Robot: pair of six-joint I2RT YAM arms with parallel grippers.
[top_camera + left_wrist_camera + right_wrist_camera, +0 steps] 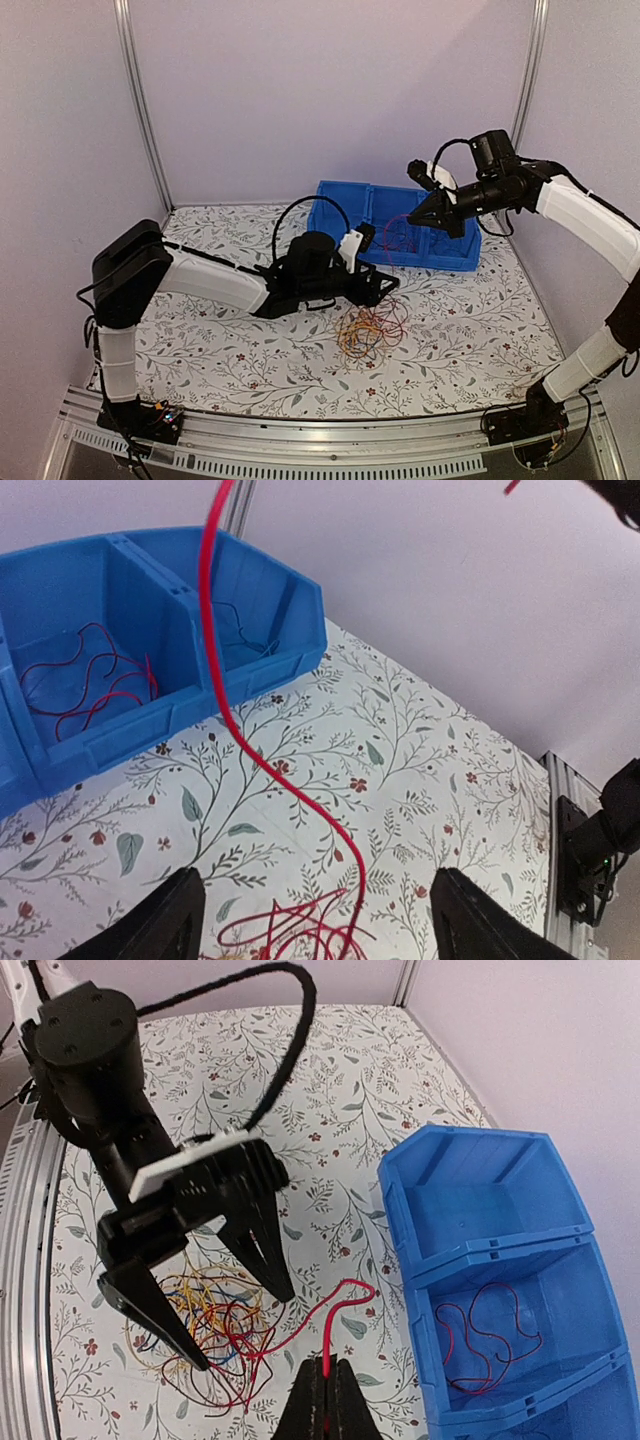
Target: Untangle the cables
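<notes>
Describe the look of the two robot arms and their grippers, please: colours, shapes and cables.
The left arm and the right arm have smooth white link covers and black joints. Each ends in a black gripper with two tapered fingers: left gripper, right gripper. A thick black cable loops over the left wrist, beside a small white plate.

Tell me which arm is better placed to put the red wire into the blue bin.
Right, probably. The right gripper is shut on the red wire, up beside the bin. The left gripper is open over the tangle, holding nothing.
</notes>
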